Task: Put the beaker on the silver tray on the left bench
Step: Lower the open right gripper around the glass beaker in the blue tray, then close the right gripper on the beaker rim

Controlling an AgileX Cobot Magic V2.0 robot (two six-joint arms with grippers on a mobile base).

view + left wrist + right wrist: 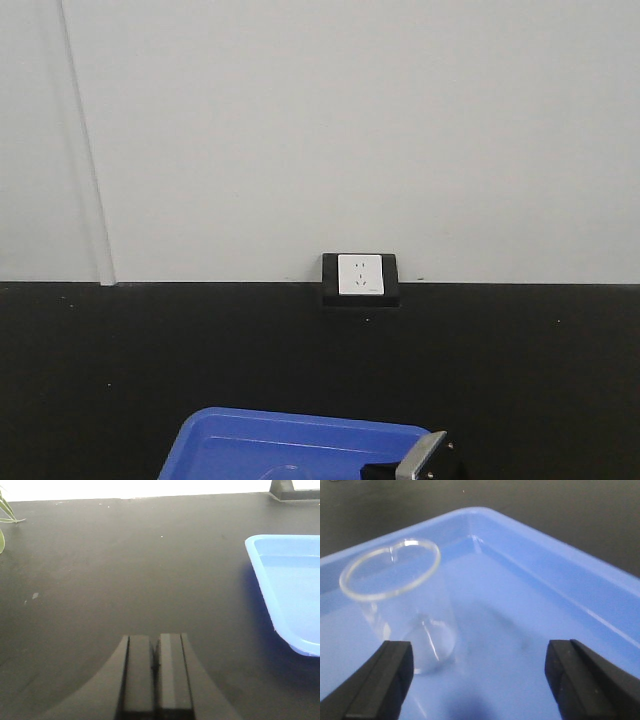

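jaws: right gripper (479,680) wide apart, holding nothing, above blue tray (545,547)
beaker (402,610): upright inside blue tray, just ahead of that gripper, near one finger
left gripper (155,672): clenched, empty, beside blue tray

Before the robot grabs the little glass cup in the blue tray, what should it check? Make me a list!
1. Right gripper open: ok.
2. Beaker upright in blue tray: ok.
3. Beaker centred between the fingers: not ok, it stands off to one side, nearer one finger.
4. Left gripper clear of the tray: ok, shut over bare black worktop.
5. Silver tray free: cannot tell, no view shows it.
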